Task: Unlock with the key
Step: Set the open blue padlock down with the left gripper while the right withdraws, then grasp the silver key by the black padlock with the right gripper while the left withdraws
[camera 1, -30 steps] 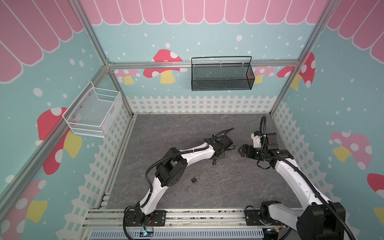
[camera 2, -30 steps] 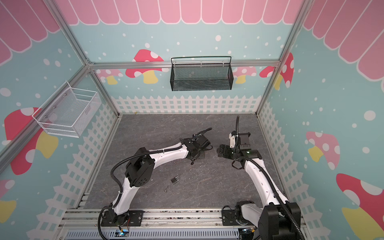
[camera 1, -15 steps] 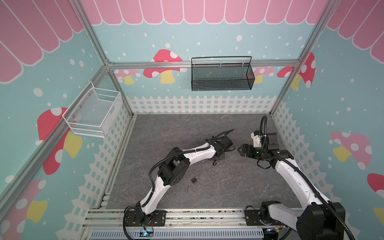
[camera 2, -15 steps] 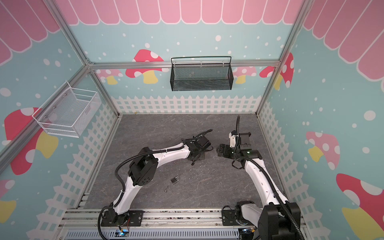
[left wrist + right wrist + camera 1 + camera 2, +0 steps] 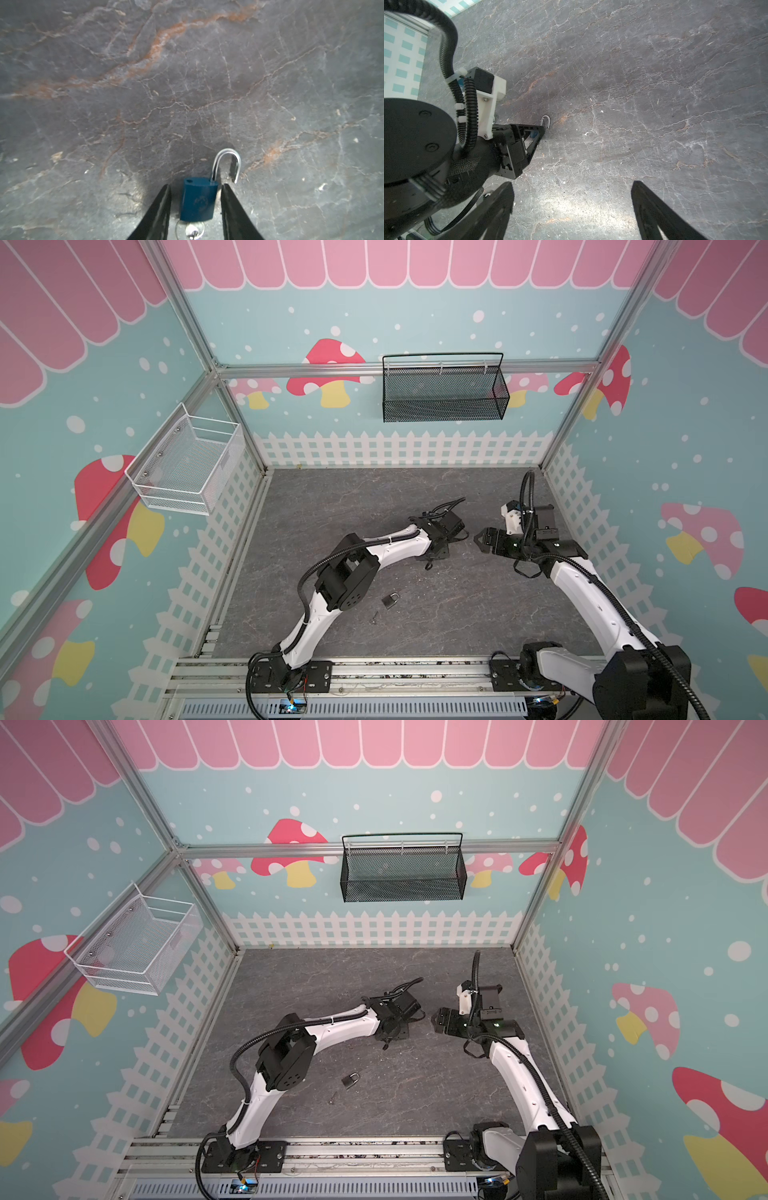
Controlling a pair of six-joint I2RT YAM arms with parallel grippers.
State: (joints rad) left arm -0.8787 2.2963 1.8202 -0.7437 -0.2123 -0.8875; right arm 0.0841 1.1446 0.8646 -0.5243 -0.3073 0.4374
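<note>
Two claws were examined, left first. Well behind the left claw, by that arm's elbow, a second padlock (image 5: 390, 600) lies apart from both claws. The left claw (image 5: 195, 185) has just slackened. Its jaws, lately clamped, now stand parted with a gap on either side of the blue padlock (image 5: 197, 200), so the lock is released, not gripped. The padlock sits between the fingertips. Its steel shackle (image 5: 227, 160) projects ahead of the claw, with one leg swung clear of the body and its hole exposed. A key (image 5: 192, 231) on its ring shows at the body's end nearer the palm; whether it is fully seated cannot be told. The lock rests on the slate floor (image 5: 187, 83). Judgement: the shackle is free, so the unlocking appears accomplished, and only a straight withdrawal remains, lest a finger topple the lock. The right claw (image 5: 572, 184) stands wide and empty, facing the left claw from nearby.
</note>
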